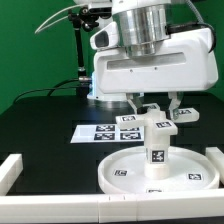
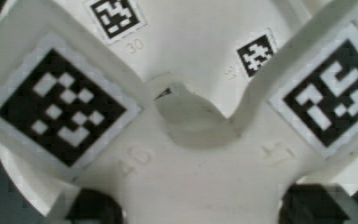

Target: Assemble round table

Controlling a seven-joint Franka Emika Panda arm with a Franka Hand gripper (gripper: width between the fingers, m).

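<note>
The large rimmed round disc [image 1: 120,172] lies flat on the black table near the front. The short thick cylinder leg [image 1: 156,148] stands upright on its middle. The flat cross-shaped base [image 1: 163,122] sits level on top of the leg, its tagged arms sticking out to the sides. My gripper [image 1: 157,108] comes straight down over it and is shut on the base. In the wrist view the base [image 2: 176,150] fills the picture, with its round centre [image 2: 190,106] and tagged arms. The dark fingertips [image 2: 98,206] stand either side of one arm.
The marker board [image 1: 100,131] lies on the table behind the disc. White border blocks stand at the exterior view's left [image 1: 8,170], front [image 1: 110,207] and right [image 1: 214,156]. A black stand [image 1: 79,50] rises at the back.
</note>
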